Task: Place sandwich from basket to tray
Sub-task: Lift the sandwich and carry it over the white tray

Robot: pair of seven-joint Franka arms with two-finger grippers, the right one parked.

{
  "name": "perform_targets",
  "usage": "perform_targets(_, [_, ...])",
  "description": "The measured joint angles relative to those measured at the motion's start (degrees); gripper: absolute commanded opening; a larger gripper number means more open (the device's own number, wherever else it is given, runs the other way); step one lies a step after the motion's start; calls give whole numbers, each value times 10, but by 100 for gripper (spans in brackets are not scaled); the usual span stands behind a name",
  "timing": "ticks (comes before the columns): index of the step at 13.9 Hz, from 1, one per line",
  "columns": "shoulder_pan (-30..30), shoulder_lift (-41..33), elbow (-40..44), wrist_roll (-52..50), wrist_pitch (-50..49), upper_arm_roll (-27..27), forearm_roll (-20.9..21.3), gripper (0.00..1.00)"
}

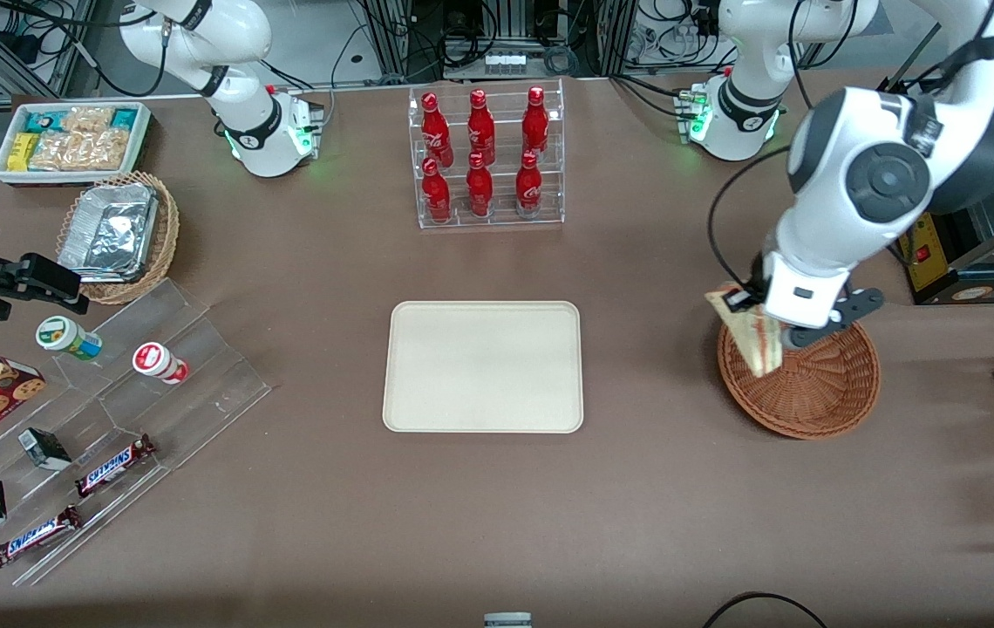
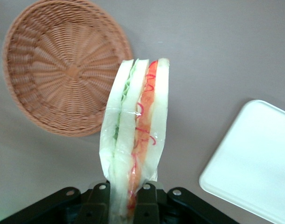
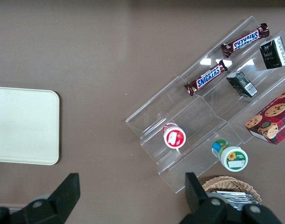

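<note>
The gripper pinches the sandwich between its fingers, lifted above the basket. Bare brown table lies between basket and tray; the bottle rack stands farther from the camera than the tray

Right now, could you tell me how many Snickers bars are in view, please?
2, both on the clear stepped stand toward the front camera's end, along the same step. The gripper holds the sandwich above the basket.

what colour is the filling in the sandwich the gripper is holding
Red-orange and pale green between white bread, clearest in the left wrist view: sandwich held by the gripper.
</note>
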Motion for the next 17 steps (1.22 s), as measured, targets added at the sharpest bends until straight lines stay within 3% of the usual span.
perform_targets(4, [-19, 42, 53, -49, 0, -58, 0, 17])
perform_targets(9, [-107, 106, 90, -67, 0, -67, 4, 17])
perform_targets(12, [-154, 181, 144, -119, 2, -67, 55, 17])
perform_targets(17, [-198, 266, 203, -131, 37, -67, 82, 17])
